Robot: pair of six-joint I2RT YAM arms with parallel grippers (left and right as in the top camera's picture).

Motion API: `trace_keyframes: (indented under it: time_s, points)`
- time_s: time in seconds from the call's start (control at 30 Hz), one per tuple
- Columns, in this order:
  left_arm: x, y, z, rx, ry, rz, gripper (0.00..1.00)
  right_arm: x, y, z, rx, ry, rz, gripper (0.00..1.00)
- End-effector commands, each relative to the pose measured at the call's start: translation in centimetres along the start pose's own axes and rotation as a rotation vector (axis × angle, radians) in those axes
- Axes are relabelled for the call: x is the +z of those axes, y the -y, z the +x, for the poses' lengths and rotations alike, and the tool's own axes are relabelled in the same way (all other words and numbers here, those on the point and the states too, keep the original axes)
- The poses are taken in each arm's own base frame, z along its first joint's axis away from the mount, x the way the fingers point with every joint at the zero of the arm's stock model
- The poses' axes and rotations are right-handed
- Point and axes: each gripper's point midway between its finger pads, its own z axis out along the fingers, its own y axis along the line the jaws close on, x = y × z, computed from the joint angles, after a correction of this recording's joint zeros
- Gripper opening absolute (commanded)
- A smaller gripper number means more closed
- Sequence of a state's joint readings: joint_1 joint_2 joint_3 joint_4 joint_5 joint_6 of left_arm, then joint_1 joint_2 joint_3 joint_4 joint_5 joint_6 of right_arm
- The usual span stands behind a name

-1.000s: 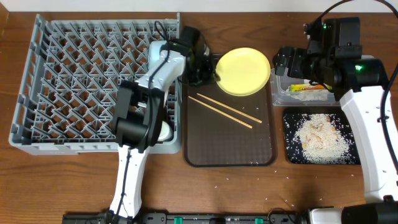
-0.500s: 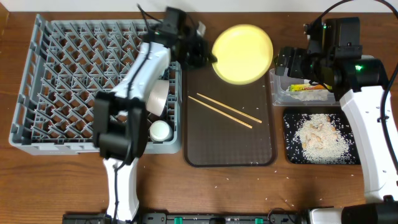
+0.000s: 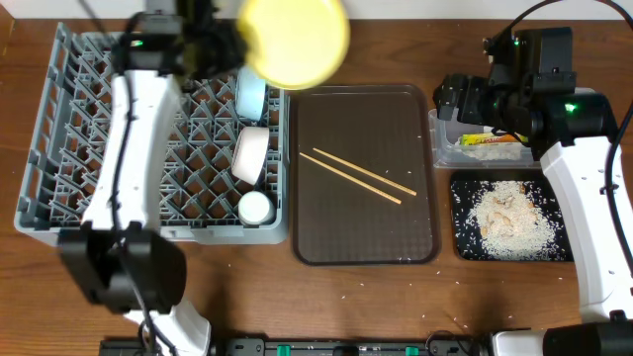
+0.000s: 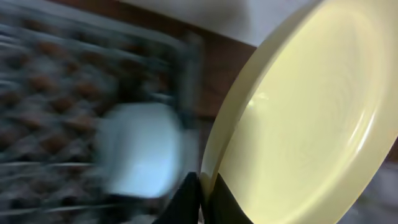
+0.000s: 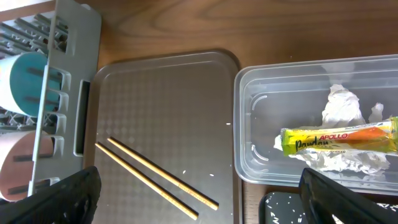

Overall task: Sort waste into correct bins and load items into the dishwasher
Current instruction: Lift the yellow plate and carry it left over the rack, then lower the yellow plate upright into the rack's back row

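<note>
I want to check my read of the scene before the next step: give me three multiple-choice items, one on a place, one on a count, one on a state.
1. Where are the chopsticks? A in the rack; B on the brown tray; C in the left gripper.
2. How many dishes are in the rack? A one; B five; C three.
3. The yellow plate is: A pinched by the left gripper; B flat on the brown tray; C standing in the rack.

1 B: both sticks lie across the tray.
2 C: blue bowl, white bowl and cup.
3 A: the gripper clamps its rim.
</note>
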State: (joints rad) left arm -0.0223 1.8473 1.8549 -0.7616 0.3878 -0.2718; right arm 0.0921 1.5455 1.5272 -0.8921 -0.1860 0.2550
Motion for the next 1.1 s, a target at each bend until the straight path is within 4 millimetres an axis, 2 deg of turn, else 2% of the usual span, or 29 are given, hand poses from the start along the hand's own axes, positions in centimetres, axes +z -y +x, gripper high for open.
trace_keyframes:
  time_s: [0.0,0.13,0.27,0.4,0.63,0.77,1.07]
  points:
    - [-4.6,-5.3,-3.0,0.11,0.142,-0.279,0.08,-0.1,-0.3,-0.3,-0.012,0.007,-0.004,0.99]
    - [-6.8,-9.1,-4.1,0.202,0.169,-0.475,0.07,-0.1,-0.3,-0.2,-0.012,0.007,-0.004,0.99]
    - [-8.0,-12.4,-4.2,0.232,0.156,-0.687,0.07,-0.1,-0.3,-0.2,-0.012,0.007,-0.004,0.99]
    - [-8.8,-14.3,-4.2,0.226,0.15,-0.818,0.07,-0.1,-0.3,-0.2,-0.012,0.007,-0.004,0.99]
    - [-10.3,-16.1,-3.7,0.236,0.149,-1.012,0.07,-0.1,-0.3,-0.3,-0.012,0.007,-0.004,0.99]
    - [-9.6,-16.2,-3.1,0.252,0.142,-1.042,0.07,-0.1,-0.3,-0.3,-0.012,0.007,-0.004,0.99]
    - [-6.2,-15.7,-0.7,0.317,0.133,-1.083,0.07,-0.1,-0.3,-0.2,-0.012,0.007,-0.004,0.99]
